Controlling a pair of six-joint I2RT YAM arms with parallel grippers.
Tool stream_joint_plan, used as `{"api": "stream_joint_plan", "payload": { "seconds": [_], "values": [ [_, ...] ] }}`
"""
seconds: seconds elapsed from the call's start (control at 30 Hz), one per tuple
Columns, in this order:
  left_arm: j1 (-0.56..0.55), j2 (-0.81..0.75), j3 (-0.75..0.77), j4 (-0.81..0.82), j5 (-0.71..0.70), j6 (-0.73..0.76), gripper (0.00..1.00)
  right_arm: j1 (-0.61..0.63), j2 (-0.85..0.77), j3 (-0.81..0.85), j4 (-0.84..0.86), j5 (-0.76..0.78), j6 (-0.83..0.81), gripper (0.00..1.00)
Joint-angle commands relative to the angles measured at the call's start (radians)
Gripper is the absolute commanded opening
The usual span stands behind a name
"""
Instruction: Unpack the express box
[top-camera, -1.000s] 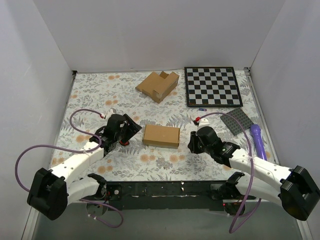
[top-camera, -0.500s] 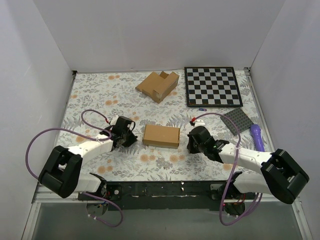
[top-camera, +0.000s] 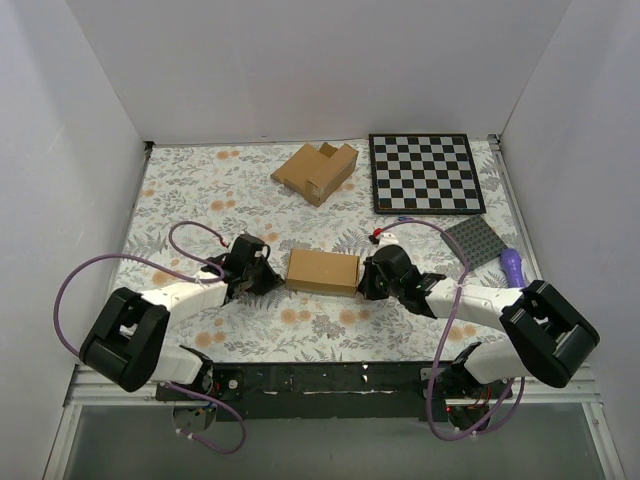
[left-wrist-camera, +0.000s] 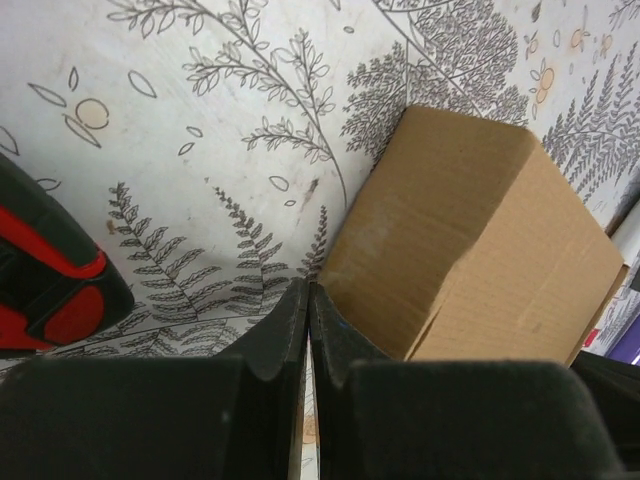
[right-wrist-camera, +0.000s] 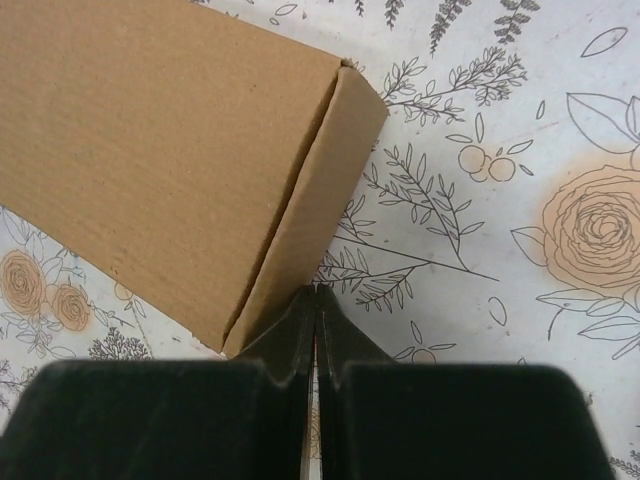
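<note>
The express box (top-camera: 323, 271) is a small flat brown carton lying closed on the floral cloth at the table's middle. My left gripper (top-camera: 270, 279) is shut and empty, its tips at the box's left end; in the left wrist view its fingers (left-wrist-camera: 309, 290) meet against the corner of the box (left-wrist-camera: 470, 250). My right gripper (top-camera: 365, 280) is shut and empty too, at the box's right end. In the right wrist view its tips (right-wrist-camera: 316, 293) touch the short end face of the box (right-wrist-camera: 170, 150) near the lower corner.
A larger notched cardboard box (top-camera: 316, 170) stands at the back centre. A chessboard (top-camera: 426, 172) lies back right, a grey studded plate (top-camera: 474, 240) and a purple tool (top-camera: 512, 264) to the right. A red-and-black object (left-wrist-camera: 50, 280) sits left of the left gripper.
Both grippers have shut and both arms have moved inward and stretched low, bringing their tips up against the two ends of the express box. The box has stayed in place.
</note>
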Motion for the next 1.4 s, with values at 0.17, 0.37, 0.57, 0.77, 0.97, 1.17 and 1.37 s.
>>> {"api": "stream_joint_plan", "payload": {
  "seconds": [0.17, 0.37, 0.57, 0.77, 0.97, 1.17, 1.37],
  "values": [
    [0.005, -0.153, -0.070, 0.033, 0.107, 0.024, 0.00, 0.007, -0.074, 0.027, 0.041, -0.079, 0.023, 0.01],
    [0.002, -0.187, -0.043, 0.053, 0.166, 0.021, 0.00, 0.010, -0.122, 0.052, 0.012, -0.099, 0.029, 0.01],
    [0.001, -0.239, -0.004, -0.036, 0.081, 0.010, 0.00, 0.012, -0.166, 0.053, -0.056, -0.027, 0.045, 0.01],
    [0.069, -0.238, 0.077, -0.216, -0.140, 0.026, 0.00, 0.011, -0.188, -0.004, -0.096, 0.033, 0.039, 0.01],
    [0.209, -0.063, 0.089, -0.150, 0.048, 0.095, 0.00, 0.012, -0.162, -0.047, -0.053, 0.006, 0.045, 0.01],
    [0.206, 0.005, 0.033, -0.024, 0.197, 0.098, 0.00, 0.014, -0.101, -0.027, 0.004, -0.054, 0.048, 0.01],
    [0.174, -0.009, -0.021, 0.074, 0.272, 0.099, 0.00, 0.014, -0.032, -0.002, 0.052, -0.102, 0.068, 0.01]
  ]
}}
